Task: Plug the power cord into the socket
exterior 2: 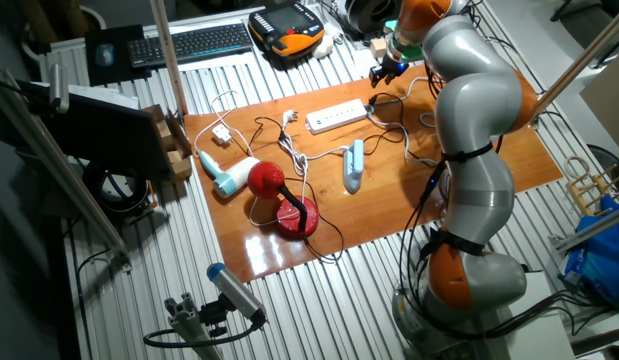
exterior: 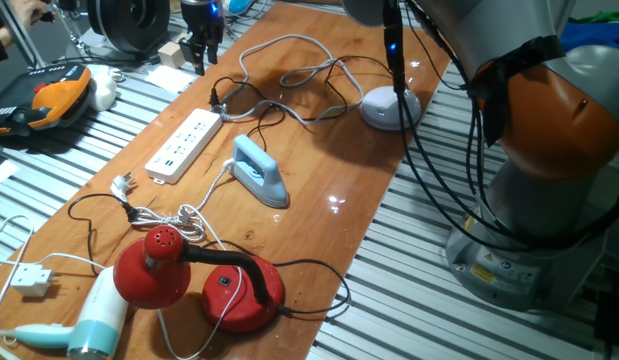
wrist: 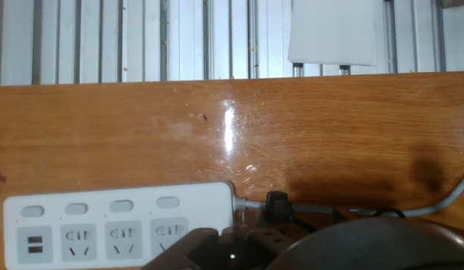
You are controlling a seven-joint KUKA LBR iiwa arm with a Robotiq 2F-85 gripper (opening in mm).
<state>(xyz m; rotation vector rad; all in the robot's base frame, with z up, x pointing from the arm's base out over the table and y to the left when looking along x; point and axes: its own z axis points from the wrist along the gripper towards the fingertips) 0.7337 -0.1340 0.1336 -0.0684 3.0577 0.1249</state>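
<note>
The socket is a long white power strip (exterior: 184,145) lying on the wooden table; it also shows in the other fixed view (exterior 2: 337,117) and low left in the hand view (wrist: 119,225). The power cord's small black plug (exterior: 216,100) lies on the table just off the strip's far end, unplugged, and shows in the hand view (wrist: 276,204). Its thin black cord (exterior: 289,100) trails to the right. My gripper (exterior: 201,58) hovers above the table's far edge, above and behind the plug, with its fingers apart and nothing between them. It also shows in the other fixed view (exterior 2: 384,72).
A pale grey looping cable (exterior: 289,48) runs from the strip's end. A light-blue iron (exterior: 259,172), a red lamp (exterior: 204,282), a hair dryer (exterior: 89,320), a white plug block (exterior: 31,280) and a grey round device (exterior: 391,108) share the table. An orange pendant (exterior: 49,95) lies off-table.
</note>
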